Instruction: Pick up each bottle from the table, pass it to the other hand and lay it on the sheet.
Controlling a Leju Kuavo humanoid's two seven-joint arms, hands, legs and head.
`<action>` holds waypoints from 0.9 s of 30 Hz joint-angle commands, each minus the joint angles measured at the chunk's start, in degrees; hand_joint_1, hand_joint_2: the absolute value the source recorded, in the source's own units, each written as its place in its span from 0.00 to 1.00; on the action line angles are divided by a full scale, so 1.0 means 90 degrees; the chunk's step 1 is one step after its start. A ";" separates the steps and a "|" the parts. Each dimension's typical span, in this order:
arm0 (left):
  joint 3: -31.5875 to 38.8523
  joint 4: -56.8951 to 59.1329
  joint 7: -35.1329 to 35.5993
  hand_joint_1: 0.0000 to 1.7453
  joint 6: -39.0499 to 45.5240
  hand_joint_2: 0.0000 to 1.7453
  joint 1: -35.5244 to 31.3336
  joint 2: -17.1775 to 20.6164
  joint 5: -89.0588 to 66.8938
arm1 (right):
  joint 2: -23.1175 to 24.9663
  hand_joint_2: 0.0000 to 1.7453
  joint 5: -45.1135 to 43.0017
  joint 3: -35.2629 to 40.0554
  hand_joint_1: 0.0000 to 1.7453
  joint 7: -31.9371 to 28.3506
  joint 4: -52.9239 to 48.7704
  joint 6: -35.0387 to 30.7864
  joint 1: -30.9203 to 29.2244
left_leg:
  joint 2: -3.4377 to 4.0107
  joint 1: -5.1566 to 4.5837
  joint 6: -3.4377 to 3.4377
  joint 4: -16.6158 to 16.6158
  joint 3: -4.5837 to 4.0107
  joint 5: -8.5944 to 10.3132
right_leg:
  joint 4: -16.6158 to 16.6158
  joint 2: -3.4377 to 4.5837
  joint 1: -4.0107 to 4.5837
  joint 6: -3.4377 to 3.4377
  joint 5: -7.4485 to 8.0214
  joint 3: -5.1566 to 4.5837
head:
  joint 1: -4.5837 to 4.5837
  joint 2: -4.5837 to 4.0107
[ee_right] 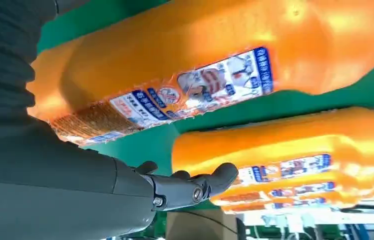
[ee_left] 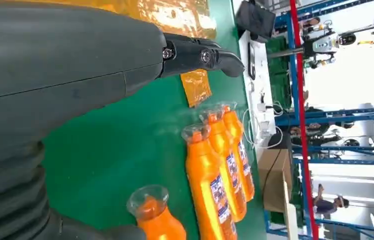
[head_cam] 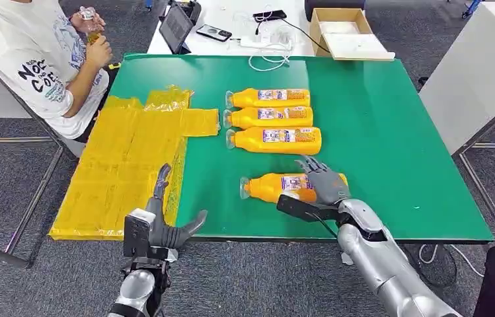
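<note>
Three orange bottles with clear caps lie side by side on the green table [head_cam: 390, 132]: far [head_cam: 271, 98], middle [head_cam: 267, 117] and near [head_cam: 276, 140]. A fourth bottle [head_cam: 277, 187] lies alone closer to me. My right hand [head_cam: 324, 186] lies over its base end, fingers [head_cam: 310, 165] stretched past it and thumb on the near side, not closed around it. The right wrist view has this bottle [ee_right: 199, 75] below the palm. The yellow sheet [head_cam: 119, 165] covers the table's left part. My left hand [head_cam: 165, 224] hovers open at the sheet's front corner, holding nothing.
A seated person [head_cam: 39, 59] at the far left holds a small bottle [head_cam: 89, 23]. Behind the green table stand a tablet [head_cam: 177, 26], a phone [head_cam: 213, 32], a power strip with cables [head_cam: 264, 41] and a cardboard box [head_cam: 343, 30]. A white cabinet [head_cam: 482, 72] is at the right.
</note>
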 commanded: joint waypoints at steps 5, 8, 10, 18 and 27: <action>0.0002 0.0565 0.0016 0.00 -0.0073 1.00 -0.0288 0.0158 0.0063 | 0.0006 1.00 -0.0144 0.0330 0.00 -0.0016 0.0708 0.0337 -0.0491 | 0.0017 0.0001 0.0002 -0.0002 0.0028 -0.0010 | -0.0005 0.0008 0.0005 -0.0019 -0.0005 0.0024 | 0.0000 0.0000; 0.0012 0.0690 0.0051 0.00 -0.0066 1.00 -0.0300 0.0151 0.0054 | -0.0021 1.00 0.0032 0.0352 0.00 0.0233 0.1145 0.0179 -0.0578 | 0.0003 -0.0001 0.0001 -0.0004 0.0014 -0.0002 | -0.0004 -0.0001 0.0001 -0.0010 -0.0002 0.0013 | 0.0000 0.0000; 0.0017 0.0731 0.0053 0.00 -0.0066 1.00 -0.0302 0.0156 0.0049 | -0.0032 1.00 0.0061 0.0296 0.00 0.0313 0.1334 0.0078 -0.0631 | 0.0006 0.0000 0.0001 -0.0004 0.0024 -0.0005 | -0.0006 0.0000 0.0003 -0.0015 -0.0004 0.0022 | 0.0000 0.0000; 0.0017 0.0784 0.0056 0.00 -0.0095 1.00 -0.0324 0.0146 0.0051 | -0.0031 1.00 0.0009 0.0147 0.00 0.0372 0.1736 0.0170 -0.0826 | 0.0008 -0.0001 0.0002 -0.0002 0.0023 -0.0006 | -0.0003 0.0000 0.0003 -0.0017 -0.0004 0.0021 | 0.0000 0.0000; -0.0006 0.0888 0.0064 0.00 -0.0093 1.00 -0.0386 0.0154 0.0058 | 0.0120 1.00 -0.0008 0.0018 0.00 0.0490 0.2241 0.0127 -0.0987 | 0.0005 0.0000 0.0001 -0.0003 0.0014 -0.0003 | -0.0004 0.0001 0.0002 -0.0010 -0.0002 0.0012 | 0.0000 0.0000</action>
